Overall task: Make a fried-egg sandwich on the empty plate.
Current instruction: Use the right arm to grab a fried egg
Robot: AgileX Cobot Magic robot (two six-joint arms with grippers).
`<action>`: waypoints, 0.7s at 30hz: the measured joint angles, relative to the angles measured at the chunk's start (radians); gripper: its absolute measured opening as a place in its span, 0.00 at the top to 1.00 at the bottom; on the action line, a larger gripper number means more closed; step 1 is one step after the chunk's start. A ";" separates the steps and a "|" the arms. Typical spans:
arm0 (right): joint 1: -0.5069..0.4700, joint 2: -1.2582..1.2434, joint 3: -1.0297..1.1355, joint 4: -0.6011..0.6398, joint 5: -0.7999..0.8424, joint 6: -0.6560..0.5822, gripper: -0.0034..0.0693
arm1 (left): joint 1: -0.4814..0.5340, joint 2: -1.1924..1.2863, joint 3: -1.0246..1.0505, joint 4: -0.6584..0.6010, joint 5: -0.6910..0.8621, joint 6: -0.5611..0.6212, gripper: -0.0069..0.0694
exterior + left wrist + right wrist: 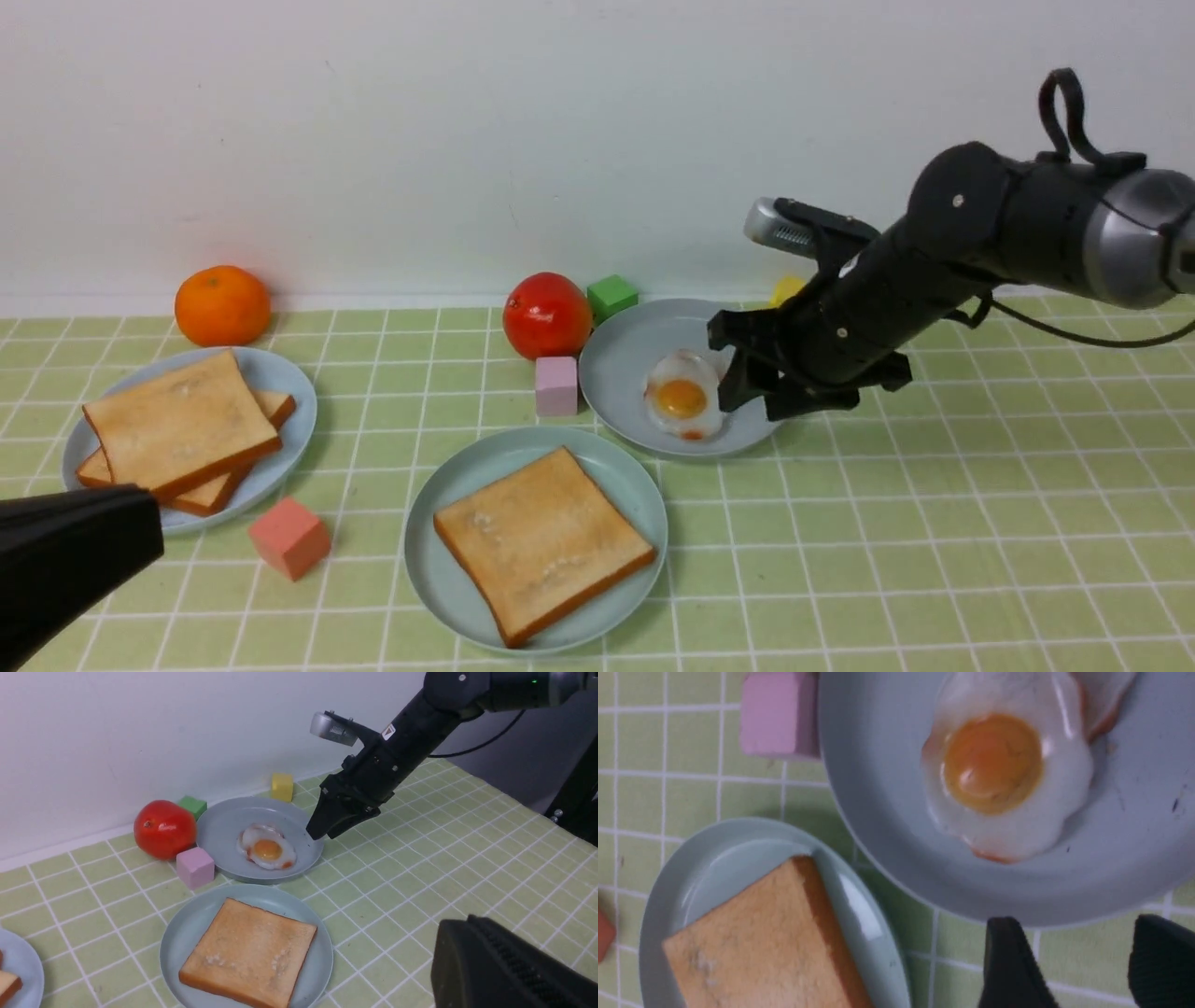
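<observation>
The egg (pixel 684 397) lies on a grey-blue plate (pixel 621 369) on a green checked cloth (pixel 934 523) before a white wall (pixel 467 140). Just to its right, the right gripper (pixel 752 397) hangs at the plate's rim, jaws apart, empty. The left gripper (pixel 131 537), closed, is well apart. The sticker (pixel 388 731) on the right arm (pixel 420 714) is unreadable.

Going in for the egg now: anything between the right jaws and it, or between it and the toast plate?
Nothing visible. The right jaws stand open beside the fried egg, only bare grey plate between. The pink cube lies off the route to the teal plate.
</observation>
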 joint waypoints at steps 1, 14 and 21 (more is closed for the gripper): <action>-0.003 0.010 -0.008 0.003 0.000 0.000 0.43 | 0.000 0.000 0.000 0.000 0.000 0.000 0.93; -0.020 0.189 -0.135 0.083 -0.022 0.000 0.41 | 0.000 0.000 0.000 -0.021 -0.011 0.000 0.93; -0.020 0.202 -0.144 0.103 -0.022 0.000 0.41 | 0.000 0.000 0.000 -0.038 -0.012 0.000 0.93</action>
